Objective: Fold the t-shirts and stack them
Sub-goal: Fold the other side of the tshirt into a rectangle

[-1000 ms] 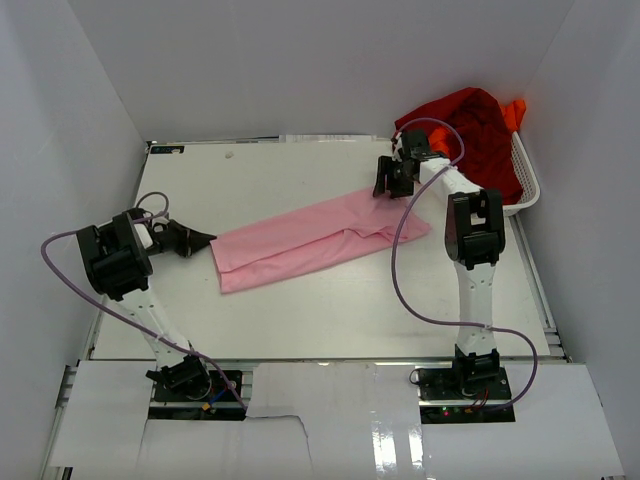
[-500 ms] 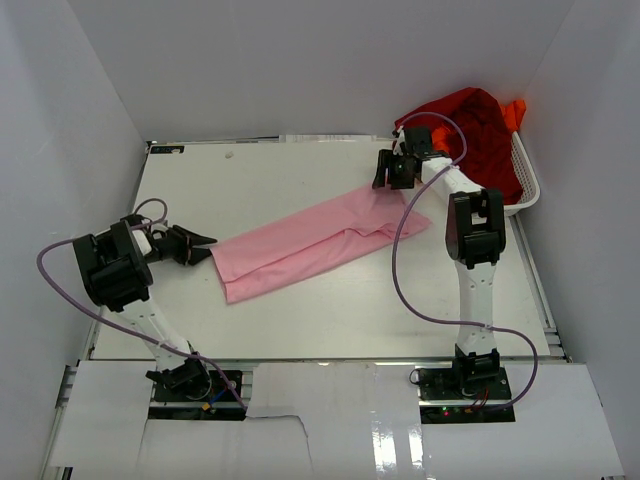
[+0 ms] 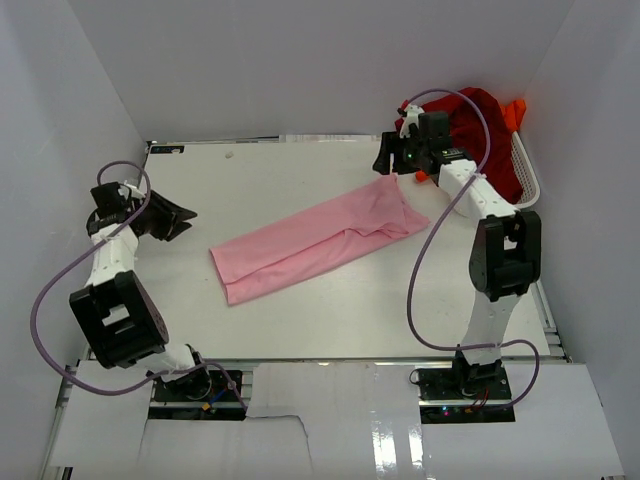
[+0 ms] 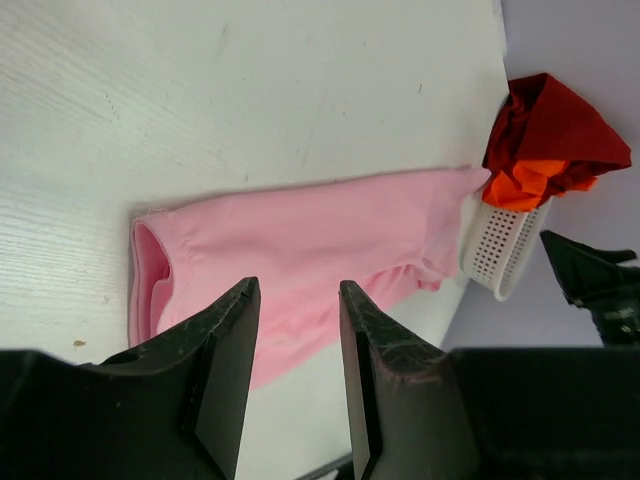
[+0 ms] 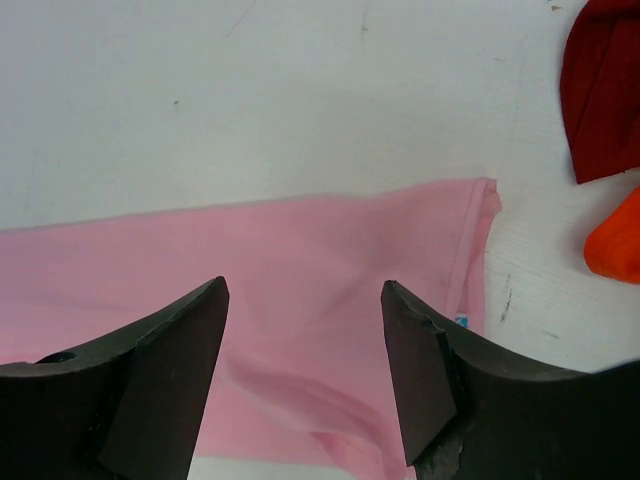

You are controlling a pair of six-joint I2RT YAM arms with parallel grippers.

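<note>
The light pink t-shirt (image 3: 320,235) lies flat on the table (image 3: 300,175), folded into a long slanted band. My left gripper (image 3: 178,218) hovers off its left end, apart from the cloth, jaws open and empty; in the left wrist view the pink t-shirt (image 4: 300,225) shows beyond the left gripper (image 4: 297,290). My right gripper (image 3: 386,162) hangs open over the band's far right end; the right wrist view has the pink t-shirt (image 5: 330,245) below the right gripper (image 5: 302,290). The dark red t-shirt (image 3: 480,125) and the orange t-shirt (image 3: 515,112) are bunched in the basket.
A white mesh basket (image 3: 526,185) stands at the table's far right corner, against the side wall. White walls close in the table on three sides. The dark red t-shirt (image 5: 605,90) and orange t-shirt (image 5: 615,245) lie just right of the right gripper.
My left gripper has opened, let go of the pink t-shirt's left end, and drawn back up and to the left. The right gripper has lifted well up towards the basket.
</note>
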